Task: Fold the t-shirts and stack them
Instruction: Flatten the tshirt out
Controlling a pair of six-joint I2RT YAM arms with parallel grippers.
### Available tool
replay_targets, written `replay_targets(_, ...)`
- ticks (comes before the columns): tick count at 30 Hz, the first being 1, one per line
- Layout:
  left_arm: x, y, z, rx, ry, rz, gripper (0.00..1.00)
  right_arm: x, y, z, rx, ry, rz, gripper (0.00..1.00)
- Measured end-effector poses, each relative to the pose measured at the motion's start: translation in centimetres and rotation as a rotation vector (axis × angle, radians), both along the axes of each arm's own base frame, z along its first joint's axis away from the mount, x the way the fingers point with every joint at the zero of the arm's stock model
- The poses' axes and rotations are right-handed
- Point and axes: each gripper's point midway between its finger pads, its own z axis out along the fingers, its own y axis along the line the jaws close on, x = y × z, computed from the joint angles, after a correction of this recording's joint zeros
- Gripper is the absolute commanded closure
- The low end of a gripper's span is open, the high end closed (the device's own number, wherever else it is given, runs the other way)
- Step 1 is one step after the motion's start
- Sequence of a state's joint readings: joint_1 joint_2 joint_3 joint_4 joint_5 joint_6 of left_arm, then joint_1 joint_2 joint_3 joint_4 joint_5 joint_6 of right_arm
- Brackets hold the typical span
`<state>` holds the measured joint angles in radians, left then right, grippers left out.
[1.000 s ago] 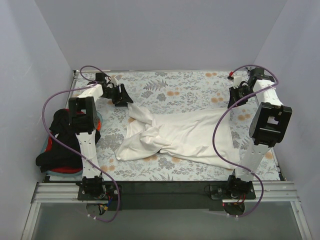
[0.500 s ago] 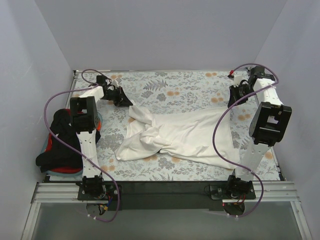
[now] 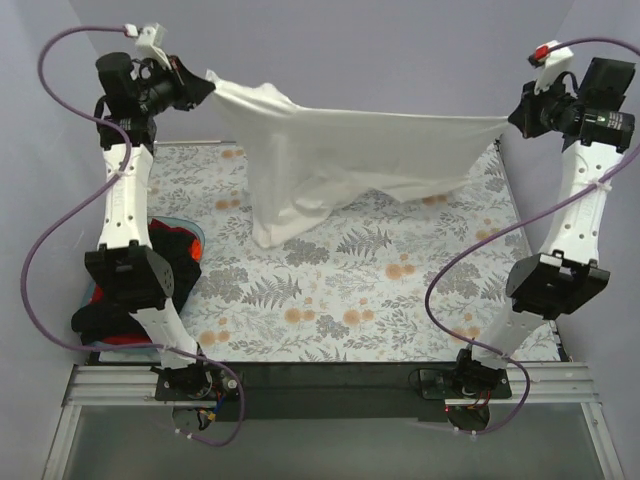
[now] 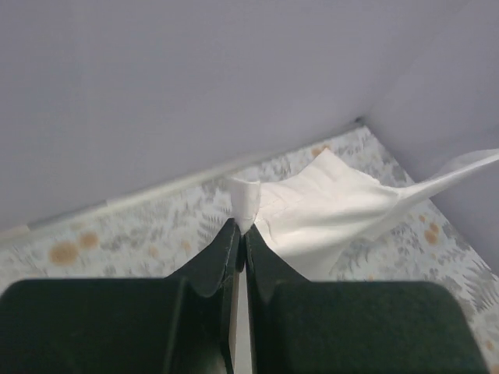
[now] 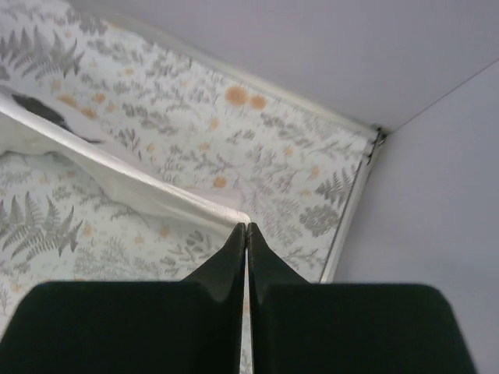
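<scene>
The large off-white t-shirt [image 3: 350, 150] hangs stretched in the air between my two raised arms, its lower edge drooping toward the floral table cloth [image 3: 330, 290]. My left gripper [image 3: 205, 84] is shut on its left corner; the pinched cloth [image 4: 245, 201] shows at my fingertips in the left wrist view. My right gripper [image 3: 513, 120] is shut on its right corner, and the taut edge [image 5: 148, 183] runs off to the left in the right wrist view. A teal bin of black and red t-shirts [image 3: 160, 275] stands at the table's left edge.
Grey walls close in the back and both sides. The table's metal rail [image 3: 330, 385] runs along the near edge by the arm bases. Purple cables [image 3: 60, 200] loop beside each arm.
Both arms have swung up high from the far corners of the table. The off-white t-shirt, crumpled on the cloth before, now hangs spread between the two grippers.
</scene>
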<state>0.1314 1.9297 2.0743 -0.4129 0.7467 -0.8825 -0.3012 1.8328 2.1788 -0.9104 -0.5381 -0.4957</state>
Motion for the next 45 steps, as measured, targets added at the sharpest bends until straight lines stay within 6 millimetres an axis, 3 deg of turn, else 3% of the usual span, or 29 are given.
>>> replay_targets(2, -2.5, -0.5, 7.0, 0.03, -0.195, 0.019, 1.0, -1.1, 0.2, 4.9, -0.019, -0.131, -0.02, 0.99)
replay_targets(4, -5.5, -0.8, 12.3, 0.05, -0.356, 0.04, 1.0, -2.4, 0.4, 8.6, -0.032, -0.231, -0.044, 0.99)
replay_targets(7, -9.5, -0.6, 16.7, 0.07, -0.508, 0.084, 1.0, -4.9, 0.3, 13.5, -0.049, -0.384, -0.094, 0.99)
replay_targets(10, -13.0, -0.2, 18.6, 0.077, -0.598, 0.145, 1.0, -8.1, 0.3, 16.7, -0.07, -0.498, -0.156, 0.99)
replay_targets(17, -20.9, 0.7, 20.5, 0.096, -0.729, 0.265, 1.0, -16.3, 0.0, 23.1, -0.144, -0.768, -0.333, 0.99)
replay_targets(25, -33.5, 0.7, 29.5, 0.132, -1.056, 0.364, 1.0, -27.4, 0.3, 31.4, -0.256, -1.12, -0.507, 0.99)
replay_targets(27, -35.7, 0.5, 31.2, 0.149, -1.124, 0.372, 1.0, -28.7, 0.2, 32.9, -0.287, -1.182, -0.533, 0.99)
replay_targets(29, -36.3, 0.4, 31.7, 0.165, -1.149, 0.372, 1.0, -28.5, -0.1, 33.3, -0.309, -1.196, -0.539, 0.99)
replay_targets(32, -34.0, 0.0, 30.0, 0.201, -1.101, 0.326, 1.0, -25.5, -0.5, 31.8, -0.329, -1.153, -0.499, 0.99)
replay_targets(35, -28.8, -0.5, 25.5, 0.222, -0.961, 0.24, 1.0, -19.9, -0.8, 26.9, -0.326, -1.017, -0.392, 0.99)
replay_targets(37, -24.4, -0.7, 20.9, 0.215, -0.821, 0.178, 1.0, -15.9, -0.9, 22.2, -0.303, -0.897, -0.317, 0.99)
replay_targets(40, -18.4, -1.1, 12.6, 0.192, -0.59, 0.106, 1.0, -10.6, -0.8, 13.8, -0.255, -0.699, -0.217, 0.99)
replay_targets(41, -16.5, -1.4, 8.8, 0.186, -0.502, 0.082, 1.0, -9.5, -0.7, 11.5, -0.242, -0.647, -0.194, 0.99)
replay_targets(45, -13.0, -4.1, -2.8, 0.197, -0.26, -0.003, 1.0, -6.1, 0.9, 0.2, -0.192, -0.409, -0.088, 0.99)
